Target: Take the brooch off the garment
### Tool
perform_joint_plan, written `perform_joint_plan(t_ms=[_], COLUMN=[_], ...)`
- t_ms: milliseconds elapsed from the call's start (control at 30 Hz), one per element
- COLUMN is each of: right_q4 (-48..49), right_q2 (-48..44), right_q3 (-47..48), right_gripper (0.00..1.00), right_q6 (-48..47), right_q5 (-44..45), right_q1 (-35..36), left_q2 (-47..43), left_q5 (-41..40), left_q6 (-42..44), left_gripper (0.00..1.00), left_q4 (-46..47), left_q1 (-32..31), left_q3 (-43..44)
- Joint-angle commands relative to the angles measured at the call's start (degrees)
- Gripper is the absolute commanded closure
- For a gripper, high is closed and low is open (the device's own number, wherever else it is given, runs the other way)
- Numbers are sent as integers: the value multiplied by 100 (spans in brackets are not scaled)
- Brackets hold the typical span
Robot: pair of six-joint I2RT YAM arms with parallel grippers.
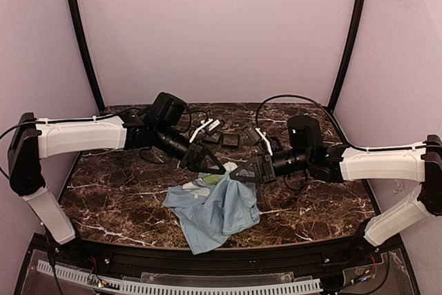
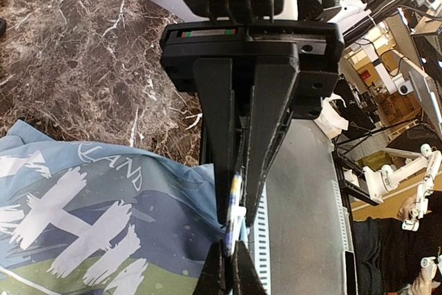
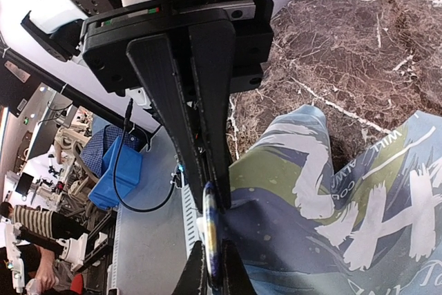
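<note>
The right gripper [image 2: 238, 215] reaches down the middle of the left wrist view, its two black fingers [image 2: 215, 136] drawn close together. Between their tips sits a thin disc seen edge-on, blue, yellow and white along its rim, apparently the brooch [image 2: 235, 195]. The dark pointed tips of the left gripper [image 2: 230, 257] meet it from below. Under them lies a light blue shirt [image 2: 41, 153] printed with ragged white crosses, the letters "LAND" and a green band. It rests on the brown marble table [image 2: 83, 46] veined in white.
</note>
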Motion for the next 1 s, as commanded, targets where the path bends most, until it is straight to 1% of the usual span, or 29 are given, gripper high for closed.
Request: perform_joint_plan(t_ms=[0,133,333,600,733,967], right_q4=[-243,-516,-678,-703,-771,-1208], right_q2=[261,441,621,862,964,781], right_q3=[127,263,312,203,273,503], right_gripper=[99,98,98,99,98,92], right_q6=[380,576,950,1382,1231,418], right_q5=[468,656,823,913,841,771], right_q1=[-133,-184,-293,-533,-546,-548], left_q2=[-326,-363,-412,-490,-488,-381], left_q5=[241,233,221,180,163,-127], left_q6=[141,179,239,330,343,220], left_gripper=[99,99,99,99,99,99], left_q4=[95,106,116,91,73,17], left_q1=[-13,-19,-34,-93,-135,-136], left_q3=[-106,-129,-151,-170,-170,-123])
